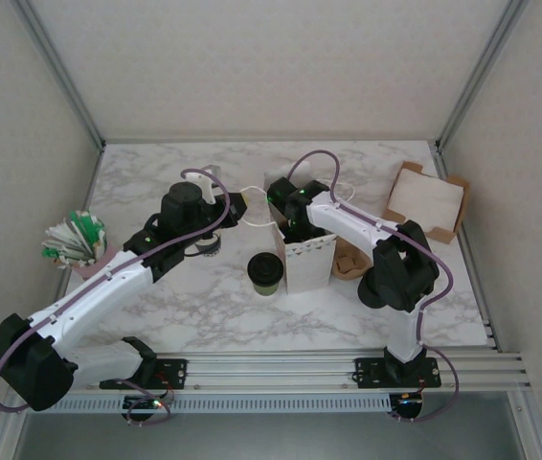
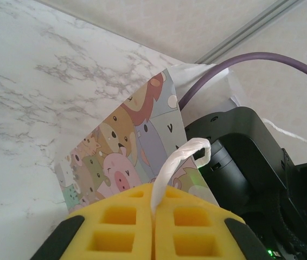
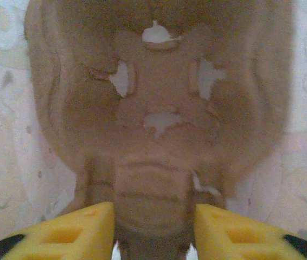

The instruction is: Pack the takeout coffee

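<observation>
The takeout coffee (image 1: 264,272), a dark cup with a black lid, stands upright on the marble table just left of the bag's front. The cartoon-printed paper bag (image 1: 307,257) (image 2: 122,145) stands open in the middle. My left gripper (image 1: 240,205) (image 2: 153,199) is shut on the bag's white twisted handle (image 2: 181,158), holding it off to the left. My right gripper (image 1: 292,218) (image 3: 154,218) is down inside the bag. Its pads stand apart either side of a ridge of the brown pulp cup carrier (image 3: 159,103), which lies on the bag's bottom.
A bunch of green and white packets (image 1: 73,239) sits at the left edge. An open cardboard box (image 1: 427,199) lies at the back right. More brown carriers (image 1: 350,259) lie right of the bag. A small stack (image 1: 207,246) sits under my left arm.
</observation>
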Action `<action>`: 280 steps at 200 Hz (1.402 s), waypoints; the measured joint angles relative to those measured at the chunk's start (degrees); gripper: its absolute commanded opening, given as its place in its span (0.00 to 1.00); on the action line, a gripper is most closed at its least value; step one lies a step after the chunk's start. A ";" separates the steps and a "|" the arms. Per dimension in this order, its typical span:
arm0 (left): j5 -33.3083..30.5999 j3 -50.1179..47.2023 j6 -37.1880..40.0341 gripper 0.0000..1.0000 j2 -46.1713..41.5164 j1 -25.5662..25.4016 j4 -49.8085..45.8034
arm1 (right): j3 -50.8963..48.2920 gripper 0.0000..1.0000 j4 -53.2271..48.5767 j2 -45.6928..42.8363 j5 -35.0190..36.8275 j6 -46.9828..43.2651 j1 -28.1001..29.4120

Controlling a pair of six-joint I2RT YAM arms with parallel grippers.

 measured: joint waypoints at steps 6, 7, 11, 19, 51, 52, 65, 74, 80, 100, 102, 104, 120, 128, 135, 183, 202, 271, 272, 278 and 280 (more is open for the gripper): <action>0.00 0.00 -0.02 0.08 0.00 0.00 0.00 | 0.02 0.50 -0.11 -0.13 0.00 -0.11 -0.02; 0.00 0.00 -0.02 0.08 0.00 0.00 0.02 | 0.02 0.50 -0.22 -0.20 0.00 0.00 -0.02; 0.00 0.00 -0.02 0.09 0.00 0.00 0.00 | 0.04 0.52 -0.33 -0.31 0.00 -0.15 -0.02; 0.00 0.00 -0.04 0.09 0.00 0.00 0.02 | 0.20 0.54 -0.72 -0.70 -0.02 -0.24 -0.02; -0.02 0.00 -0.28 0.14 0.00 0.00 0.04 | 3.10 0.58 -2.58 -2.84 0.00 -0.79 -0.11; -0.02 0.00 -0.26 0.15 0.00 0.00 0.04 | 3.19 0.58 -2.62 -2.89 0.00 -0.83 -0.11; -0.04 0.00 -0.44 0.15 0.00 0.00 0.07 | 5.03 0.59 -3.15 -3.67 -0.04 -1.01 -0.24; -0.20 0.00 -0.42 0.16 0.00 0.00 0.11 | 6.27 0.61 -3.39 -4.13 -0.11 -1.07 -0.39; -0.28 0.00 -0.42 0.18 0.00 0.00 0.24 | 6.97 0.62 -3.52 -4.33 -0.20 -1.22 -0.52; -0.90 0.00 -0.42 0.20 0.02 0.00 0.61 | 9.42 0.68 -4.39 -4.83 -0.46 -1.55 -0.90; -0.94 0.00 -0.44 0.20 0.04 0.00 0.63 | 9.64 0.69 -4.50 -4.83 -0.50 -1.62 -0.94; -1.03 0.00 -0.44 0.21 0.07 0.00 0.70 | 9.90 0.69 -4.57 -4.85 -0.52 -1.79 -0.98; -1.16 0.00 -0.42 0.26 0.24 0.00 0.87 | 11.67 0.73 -5.11 -5.33 -0.66 -2.05 -1.05; -1.22 0.00 -0.39 0.30 0.39 0.00 0.87 | 12.70 0.76 -5.62 -5.79 -0.70 -2.12 -1.05; -1.27 0.00 -0.46 0.34 0.57 0.00 0.87 | 13.40 0.79 -5.90 -6.25 -0.90 -2.23 -1.05; -1.27 0.17 -0.48 0.56 0.94 -0.15 0.85 | 17.14 0.96 -7.89 -11.65 -2.03 -2.80 -1.09; -1.27 0.81 -0.09 0.68 0.94 -0.26 0.76 | 18.36 0.99 -8.20 -13.84 -2.16 -2.91 -1.09; -1.25 4.46 1.09 1.00 -0.22 -0.33 0.00 | 17.92 0.99 -7.15 -23.15 -4.07 -3.08 -1.09; -1.25 4.48 1.05 1.00 -0.24 -0.33 -0.02 | 17.88 0.99 -7.10 -23.26 -4.09 -3.10 -1.09; -1.25 4.72 1.18 1.00 -0.52 -0.33 -0.17 | 17.51 0.99 -6.82 -24.39 -4.24 -3.19 -1.09; -1.27 4.79 1.18 1.00 -0.66 -0.33 -0.22 | 17.40 0.99 -6.73 -24.61 -4.31 -3.19 -1.09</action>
